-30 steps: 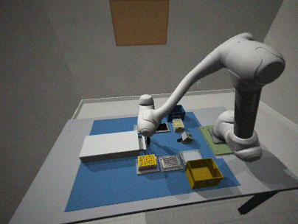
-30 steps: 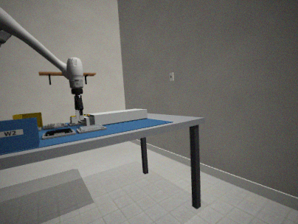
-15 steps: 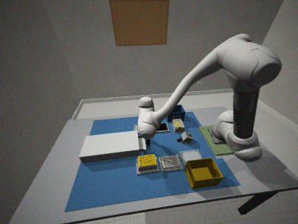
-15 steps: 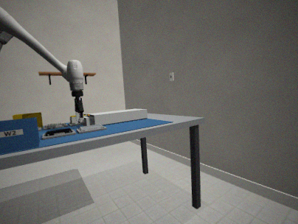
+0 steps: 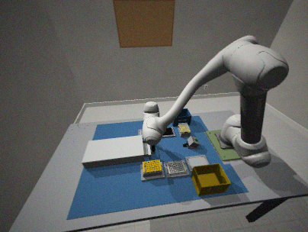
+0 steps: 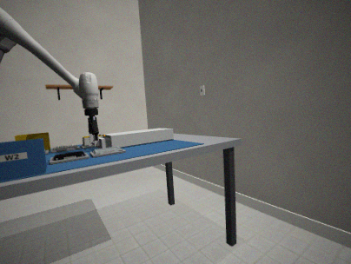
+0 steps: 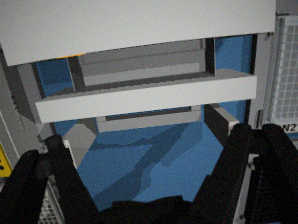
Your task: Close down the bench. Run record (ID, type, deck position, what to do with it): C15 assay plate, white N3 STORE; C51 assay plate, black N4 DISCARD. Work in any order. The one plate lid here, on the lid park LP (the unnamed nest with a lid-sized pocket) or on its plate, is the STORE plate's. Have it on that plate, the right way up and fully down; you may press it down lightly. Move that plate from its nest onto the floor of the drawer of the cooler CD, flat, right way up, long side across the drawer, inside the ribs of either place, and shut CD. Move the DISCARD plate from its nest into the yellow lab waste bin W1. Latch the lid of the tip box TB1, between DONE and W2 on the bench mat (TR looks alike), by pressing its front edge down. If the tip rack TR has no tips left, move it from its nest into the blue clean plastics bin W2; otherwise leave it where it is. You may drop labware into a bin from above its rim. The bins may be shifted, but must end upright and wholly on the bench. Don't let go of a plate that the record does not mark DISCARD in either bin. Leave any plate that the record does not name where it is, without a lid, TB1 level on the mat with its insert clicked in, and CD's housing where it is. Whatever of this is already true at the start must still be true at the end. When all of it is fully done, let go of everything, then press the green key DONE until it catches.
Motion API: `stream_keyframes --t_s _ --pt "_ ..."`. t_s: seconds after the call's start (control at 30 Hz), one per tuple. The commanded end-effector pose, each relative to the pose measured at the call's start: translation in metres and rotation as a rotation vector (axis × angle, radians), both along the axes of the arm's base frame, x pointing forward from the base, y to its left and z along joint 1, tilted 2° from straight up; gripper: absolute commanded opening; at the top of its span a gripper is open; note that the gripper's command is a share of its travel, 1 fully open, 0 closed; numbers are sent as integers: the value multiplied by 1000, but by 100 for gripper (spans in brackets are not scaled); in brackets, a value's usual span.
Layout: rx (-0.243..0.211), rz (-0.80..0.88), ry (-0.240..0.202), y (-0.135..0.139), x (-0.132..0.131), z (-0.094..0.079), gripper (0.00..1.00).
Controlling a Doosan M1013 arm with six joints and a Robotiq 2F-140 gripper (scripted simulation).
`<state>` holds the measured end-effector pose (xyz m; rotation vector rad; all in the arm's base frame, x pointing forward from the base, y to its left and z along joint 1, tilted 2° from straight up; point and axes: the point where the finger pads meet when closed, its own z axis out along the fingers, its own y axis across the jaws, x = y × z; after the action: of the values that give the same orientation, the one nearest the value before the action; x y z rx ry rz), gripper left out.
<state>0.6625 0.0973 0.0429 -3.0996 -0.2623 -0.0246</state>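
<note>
Pincer [image 7: 150, 170] spread wide, gripping nothing, poised low at the cooler CD [image 5: 113, 150] drawer front. White handle bar [image 7: 145, 95] sits just beyond the fingertips in the wrist view. Yellow bin W1 [image 5: 210, 178] near right on the tabletop [image 5: 49, 172]; blue bin W2 [image 5: 182, 117] far side.

The gripper [image 7: 150, 165] fingertips (wrist view) are in view below the white handle bar

White arm [image 5: 198, 82] reaching from right of frame toward centre, wrist pointing straight down, black gripper [image 7: 150, 165] low, fingers spread wide, holding nothing
</note>
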Motion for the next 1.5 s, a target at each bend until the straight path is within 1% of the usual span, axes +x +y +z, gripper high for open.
stream_keyframes --t_s 0.0,0.8,0.83,1.47 --pt "0 0 0 0 0 0 65" --pt "0 0 0 0 0 0 55" --pt "0 0 0 0 0 0 0" --pt "0 0 0 0 0 0 0"
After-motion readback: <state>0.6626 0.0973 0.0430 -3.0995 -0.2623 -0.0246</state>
